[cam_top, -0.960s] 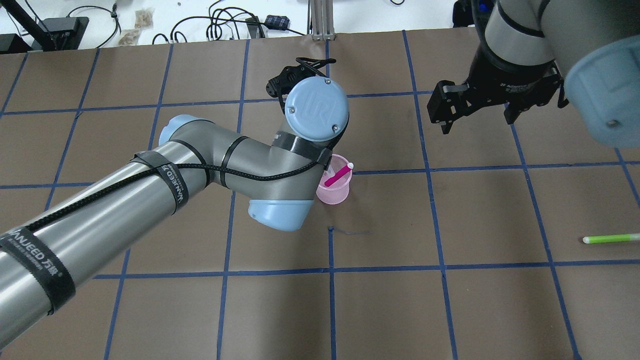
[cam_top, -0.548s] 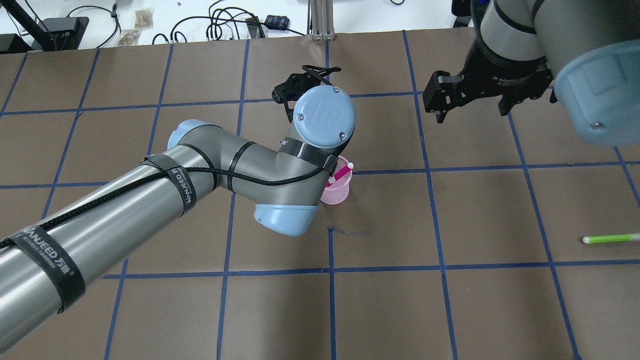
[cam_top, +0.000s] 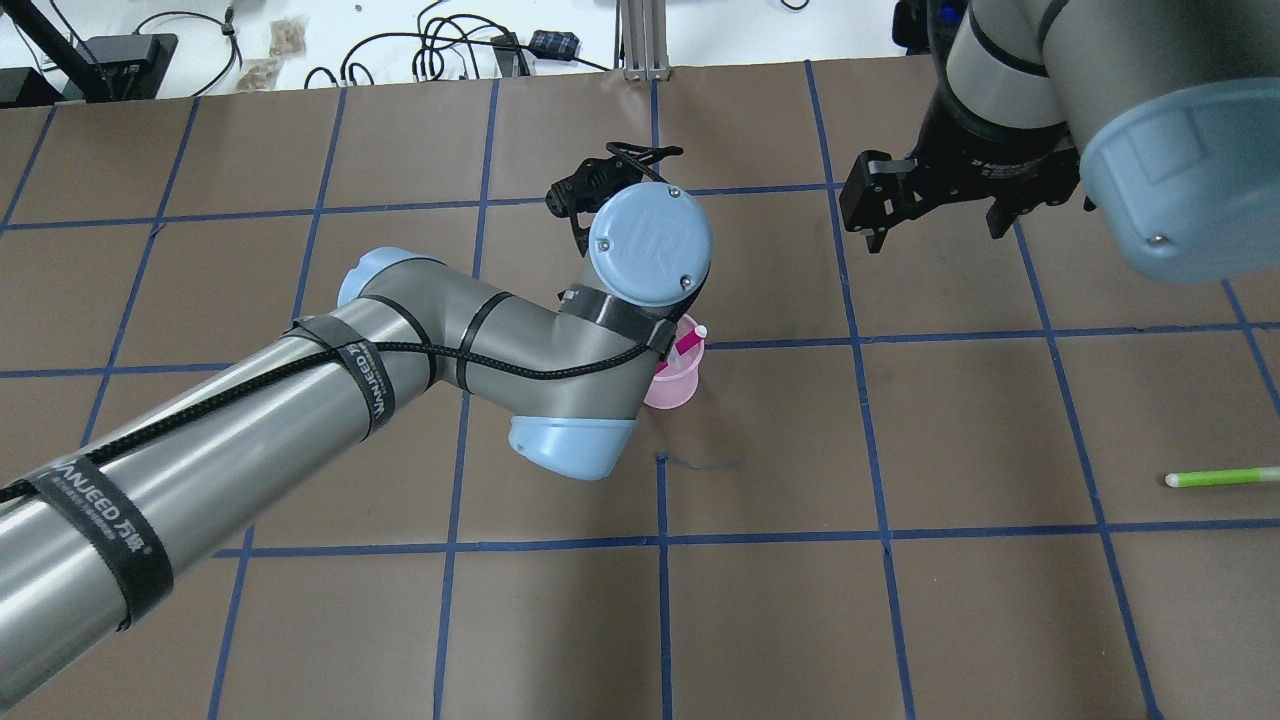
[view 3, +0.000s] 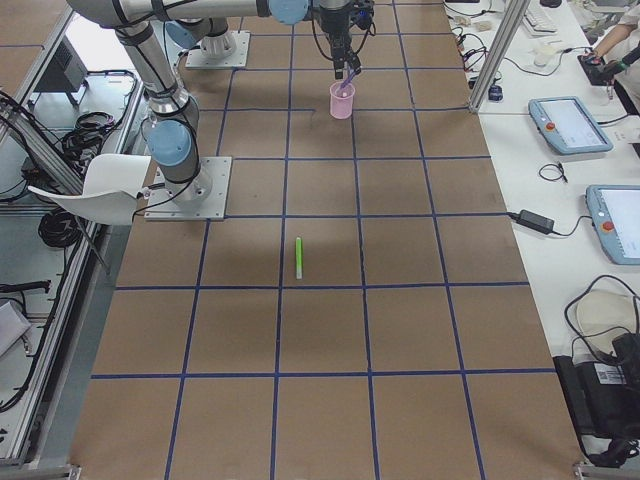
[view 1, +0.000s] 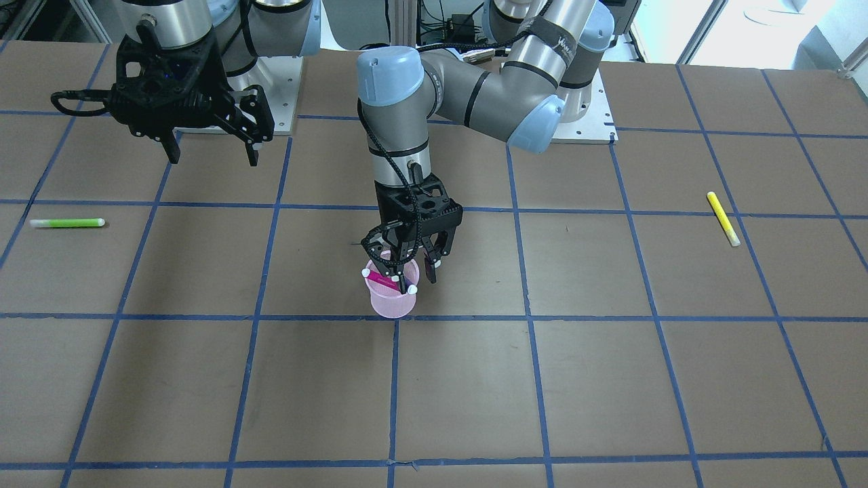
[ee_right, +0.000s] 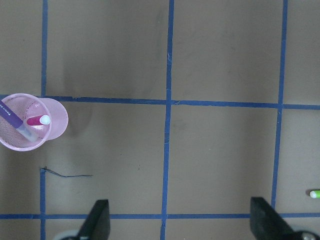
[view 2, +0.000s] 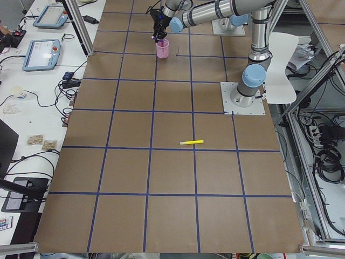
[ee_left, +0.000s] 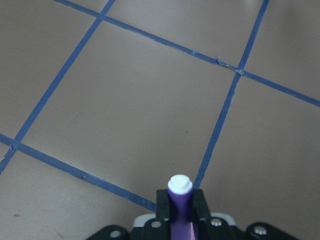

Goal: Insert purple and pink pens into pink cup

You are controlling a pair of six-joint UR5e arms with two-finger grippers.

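Observation:
The pink mesh cup (view 1: 390, 308) stands mid-table, also in the overhead view (cam_top: 680, 388) and the right wrist view (ee_right: 57, 120). The pink pen (view 1: 381, 277) leans inside it, white cap over the rim (cam_top: 700, 330). My left gripper (view 1: 415, 271) hangs just above the cup, opening around the purple pen (ee_left: 180, 217), whose white tip sticks out past the fingertips. The right wrist view shows the purple pen (ee_right: 11, 117) slanting into the cup's mouth. My left wrist (cam_top: 650, 245) hides part of the cup from overhead. My right gripper (view 1: 211, 152) is open and empty, high and off to the side.
A green pen (view 1: 68, 222) lies on the robot's right side of the table, also in the overhead view (cam_top: 1220, 478). A yellow pen (view 1: 723, 218) lies on the robot's left side. Cables and gear (cam_top: 450, 50) lie beyond the table's far edge.
My left arm has barely moved, still over the cup, and now covers slightly more of it. My right gripper has drifted left and toward the far edge, still open.

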